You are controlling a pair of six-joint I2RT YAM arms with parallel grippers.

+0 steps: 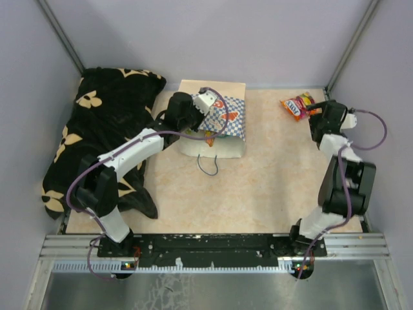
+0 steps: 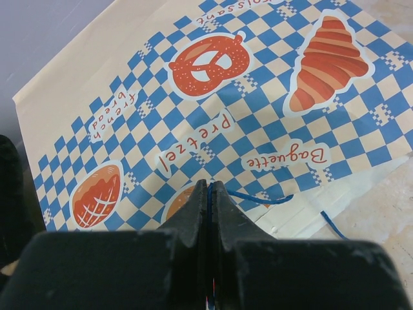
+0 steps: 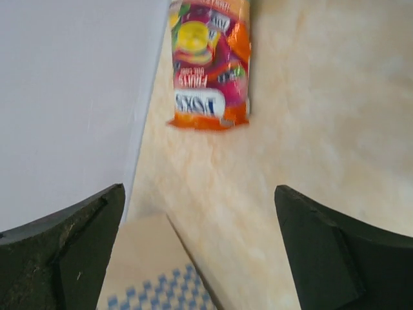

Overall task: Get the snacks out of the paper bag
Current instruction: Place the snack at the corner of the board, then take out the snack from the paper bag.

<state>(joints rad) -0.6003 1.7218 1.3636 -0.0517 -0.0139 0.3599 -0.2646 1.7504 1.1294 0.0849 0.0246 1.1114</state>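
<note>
Left gripper (image 2: pixel 210 188) is clamping fully shut on the thin blue cord handle (image 2: pixel 261 197) of the paper bag (image 2: pixel 258 110), probably holding the bag steady and its mouth up at the back of the table (image 3: pixel 310 129). The right gripper (image 3: pixel 200 245) is hanging wide open and empty near one snack packet (image 3: pixel 210 61), which is lying flat on the table by the wall (image 3: pixel 64 97), well apart from the bag. The top view is showing a little of the inside of the bag, so I can tell that more snacks are waiting in it, and the packet's print is blurring in the right wrist view.
</note>
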